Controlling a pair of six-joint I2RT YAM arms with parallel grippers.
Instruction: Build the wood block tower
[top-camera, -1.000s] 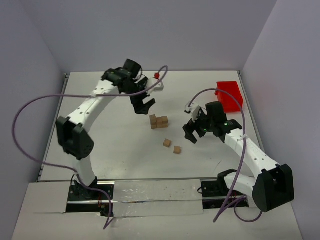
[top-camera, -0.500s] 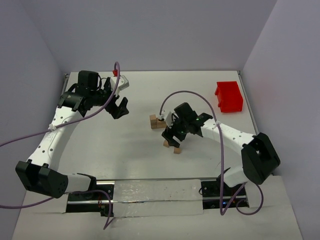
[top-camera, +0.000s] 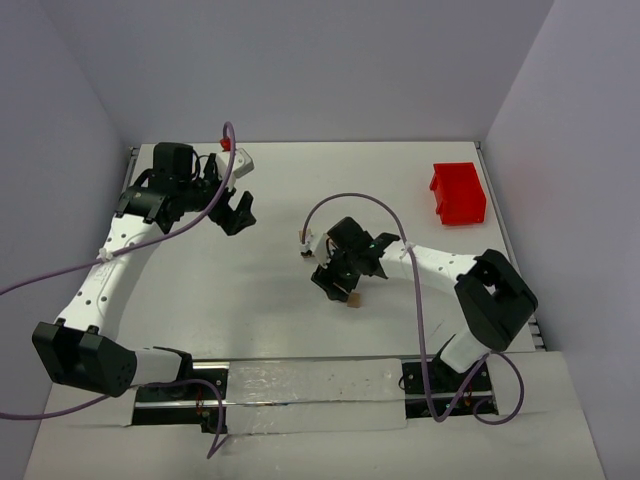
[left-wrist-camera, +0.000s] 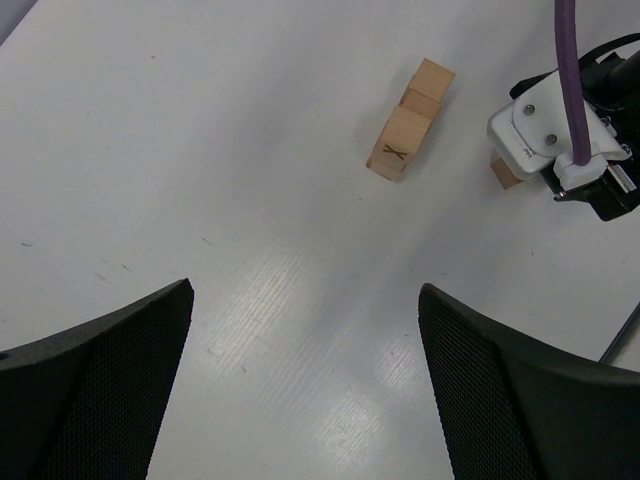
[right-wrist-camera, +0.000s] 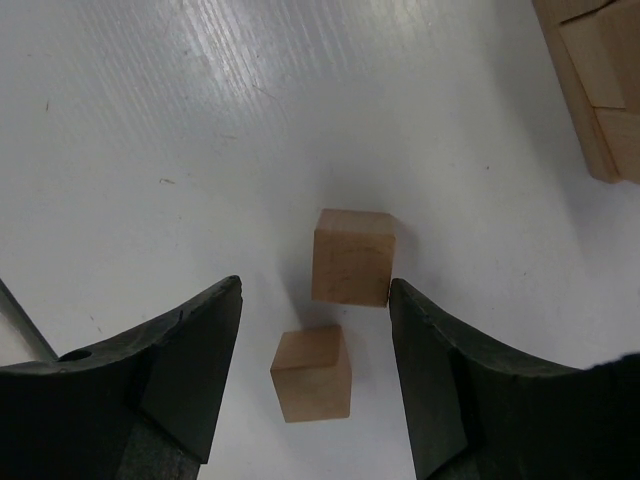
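Note:
Two loose tan wood blocks lie on the white table. In the right wrist view the farther block (right-wrist-camera: 352, 257) and the nearer block (right-wrist-camera: 313, 372) both lie between the fingers of my open right gripper (right-wrist-camera: 315, 285), which hovers just above them and holds nothing. From the top, my right gripper (top-camera: 335, 284) covers one block, and the other block (top-camera: 352, 299) shows at its edge. The tower (left-wrist-camera: 405, 135) is a short row of stacked cubes, and it also shows at the right wrist view's top right corner (right-wrist-camera: 600, 80). My left gripper (top-camera: 236, 210) is open and empty, well left of the tower.
A red plastic bin (top-camera: 458, 192) stands at the back right by the wall. The right arm's wrist (left-wrist-camera: 565, 150) sits just beside the tower. Purple cables loop over both arms. Walls close in the table on three sides.
My right gripper has moved left and down from beside the tower to over the two loose blocks. My left arm swung away to the left a second ago and has since held still.

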